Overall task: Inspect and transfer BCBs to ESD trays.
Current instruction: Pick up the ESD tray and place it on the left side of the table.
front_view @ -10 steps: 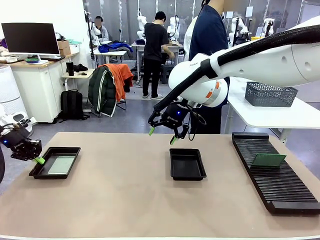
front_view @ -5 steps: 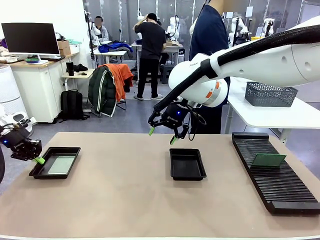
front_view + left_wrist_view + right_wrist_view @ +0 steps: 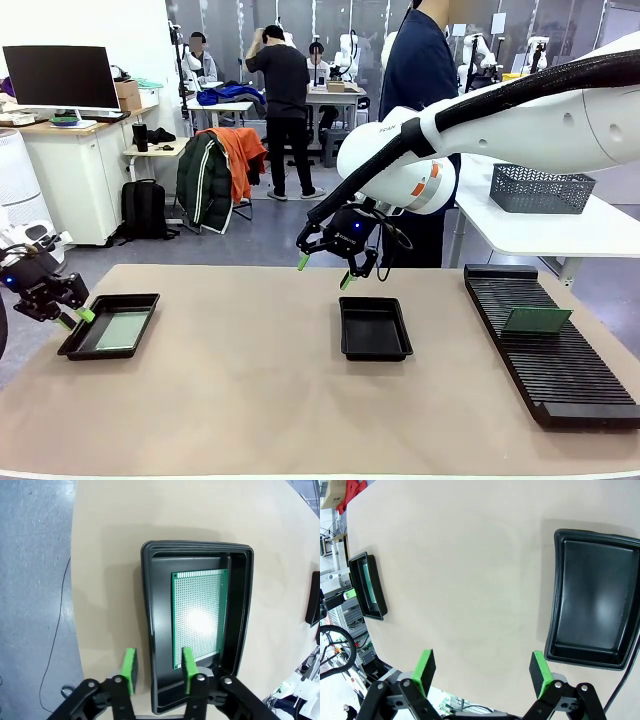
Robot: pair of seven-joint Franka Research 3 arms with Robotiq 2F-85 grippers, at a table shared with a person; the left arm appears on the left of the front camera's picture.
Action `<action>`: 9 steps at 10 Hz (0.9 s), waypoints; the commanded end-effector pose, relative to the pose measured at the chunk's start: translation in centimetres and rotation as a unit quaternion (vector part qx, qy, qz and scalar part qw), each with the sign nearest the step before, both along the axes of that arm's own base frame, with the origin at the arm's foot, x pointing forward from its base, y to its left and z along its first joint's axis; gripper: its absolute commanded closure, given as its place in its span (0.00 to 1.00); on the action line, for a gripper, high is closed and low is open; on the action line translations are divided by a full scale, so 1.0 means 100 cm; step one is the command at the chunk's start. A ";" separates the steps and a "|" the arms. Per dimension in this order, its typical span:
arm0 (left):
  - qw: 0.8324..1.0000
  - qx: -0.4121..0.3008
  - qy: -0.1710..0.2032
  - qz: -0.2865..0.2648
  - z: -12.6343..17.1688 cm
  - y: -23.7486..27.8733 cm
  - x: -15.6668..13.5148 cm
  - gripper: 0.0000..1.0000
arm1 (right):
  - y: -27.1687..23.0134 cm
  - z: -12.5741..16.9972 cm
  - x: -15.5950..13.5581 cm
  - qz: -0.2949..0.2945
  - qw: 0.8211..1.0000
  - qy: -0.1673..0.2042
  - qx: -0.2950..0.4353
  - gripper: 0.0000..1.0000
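The left ESD tray point(image 3: 148, 300) holds a pale-green BCB point(image 3: 122, 330) lying flat. My left gripper point(image 3: 74, 318) hovers over that tray's outer end, open and empty. In the left wrist view its fingers point(image 3: 130, 667) stand apart to either side of the tray rim point(image 3: 147, 605), above the BCB point(image 3: 198, 617). My right gripper point(image 3: 324, 272) hangs open and empty just behind the empty middle ESD tray point(image 3: 375, 330). In the right wrist view the gripper point(image 3: 482, 670) has that tray point(image 3: 595, 610) on the right and the left tray point(image 3: 367, 587) far off.
A long black slotted rack point(image 3: 550, 360) lies at the right with one BCB point(image 3: 537, 320) standing in it. A person point(image 3: 415, 70) stands behind the table. A grey mesh basket point(image 3: 540, 188) sits on a side table at the right.
My left gripper's jaws have opened and it has lifted slightly over the left tray's end. The BCB stays flat in the tray. The right arm has not moved.
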State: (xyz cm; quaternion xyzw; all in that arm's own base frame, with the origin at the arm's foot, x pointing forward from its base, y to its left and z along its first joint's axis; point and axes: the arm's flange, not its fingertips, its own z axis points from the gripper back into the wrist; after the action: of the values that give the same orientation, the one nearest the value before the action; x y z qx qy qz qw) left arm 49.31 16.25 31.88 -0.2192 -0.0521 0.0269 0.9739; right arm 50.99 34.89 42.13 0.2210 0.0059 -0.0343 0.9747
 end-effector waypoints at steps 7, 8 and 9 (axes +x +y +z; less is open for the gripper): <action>0.999 0.038 0.004 -0.016 0.068 -0.015 -0.017 0.00 | 0.002 -0.001 0.000 -0.008 1.000 -0.001 -0.013 0.00; 0.998 0.051 0.008 -0.022 0.088 -0.020 -0.020 0.00 | 0.002 -0.001 0.000 -0.008 1.000 -0.001 -0.013 0.00; 0.998 0.063 0.009 -0.022 0.108 -0.026 -0.021 0.00 | 0.002 -0.001 0.000 -0.008 1.000 -0.001 -0.013 0.00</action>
State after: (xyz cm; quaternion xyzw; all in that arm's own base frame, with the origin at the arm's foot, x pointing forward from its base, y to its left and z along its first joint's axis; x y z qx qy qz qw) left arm 47.75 14.42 41.11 -0.1717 -0.0500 0.0050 0.9839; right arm 50.99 34.89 42.12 0.2210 0.0059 -0.0344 0.9747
